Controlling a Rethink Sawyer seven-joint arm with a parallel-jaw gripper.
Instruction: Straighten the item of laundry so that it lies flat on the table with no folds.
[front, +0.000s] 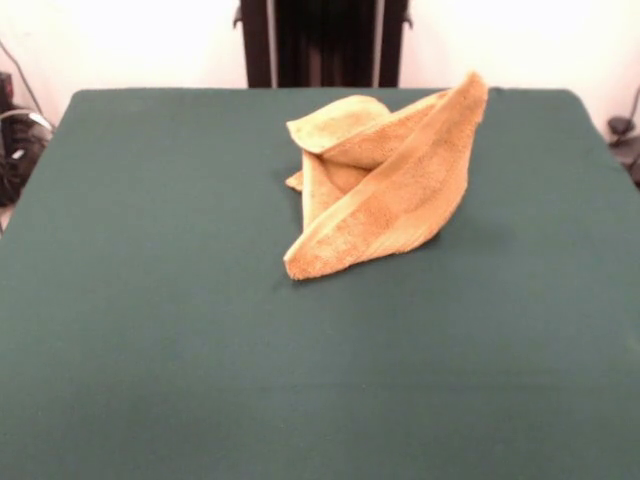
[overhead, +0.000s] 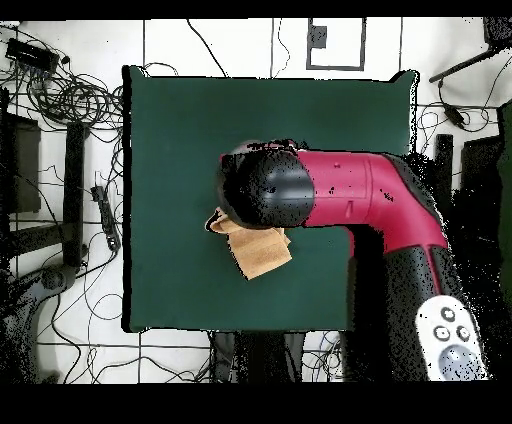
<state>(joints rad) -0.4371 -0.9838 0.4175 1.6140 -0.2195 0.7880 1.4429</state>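
Observation:
The item of laundry (front: 385, 190) is an orange-yellow terry towel, bunched and folded on the dark green table (front: 150, 300). It sits right of centre toward the far edge, with one corner peaking up at its upper right. In the overhead view only the towel's lower part (overhead: 262, 252) shows. The rest lies under the red and black arm (overhead: 370, 190), whose round black end hangs over it. The gripper shows in neither view: the front view holds no arm, and from above the arm's end covers it.
The table (overhead: 180, 130) stretches wide on all sides of the towel. Cables (overhead: 70, 100) and dark stands litter the white floor around it. Black gear (front: 15, 150) sits off the table's left edge in the front view.

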